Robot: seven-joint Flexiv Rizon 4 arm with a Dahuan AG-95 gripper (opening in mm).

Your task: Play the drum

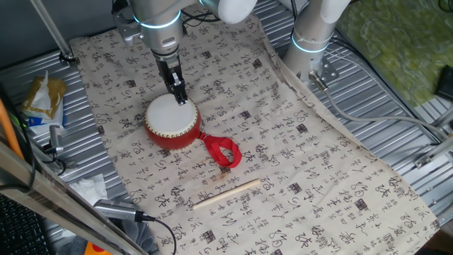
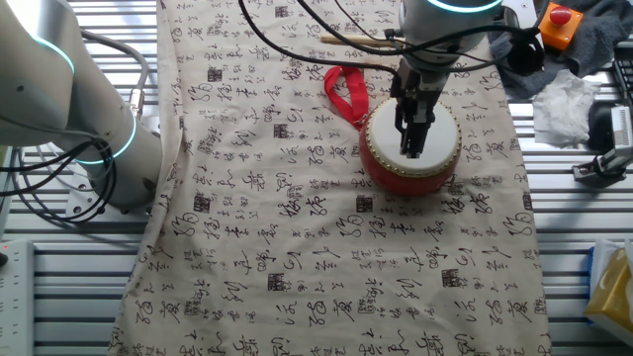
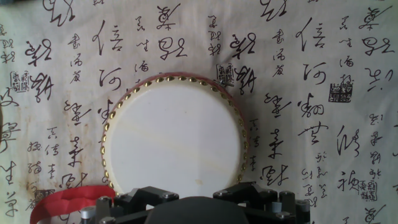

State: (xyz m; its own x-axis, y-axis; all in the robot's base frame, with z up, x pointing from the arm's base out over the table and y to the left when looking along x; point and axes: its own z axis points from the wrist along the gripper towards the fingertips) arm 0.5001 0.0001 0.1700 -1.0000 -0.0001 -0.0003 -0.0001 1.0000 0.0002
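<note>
The drum (image 1: pixel 172 122) is red with a white head. It stands on the printed cloth, also seen in the other fixed view (image 2: pixel 445 138) and filling the hand view (image 3: pixel 174 137). Its red ribbon loop (image 1: pixel 223 151) lies beside it (image 2: pixel 344 89) (image 3: pixel 62 202). My gripper (image 1: pixel 182 99) points straight down with its fingers together, tips at or just above the drumhead near its rim (image 2: pixel 413 148). It holds nothing. The hand view shows only the finger bases at the bottom edge. The thin pale wooden stick (image 1: pixel 226 193) (image 2: pixel 361 40) lies loose on the cloth beyond the ribbon.
A second arm's base (image 1: pixel 311 35) stands at the cloth's edge (image 2: pixel 59 99). A yellow packet (image 1: pixel 42 95), tissue (image 2: pixel 564 99), an orange-and-red button box (image 2: pixel 559 20) and cables lie on the ribbed metal table around the cloth.
</note>
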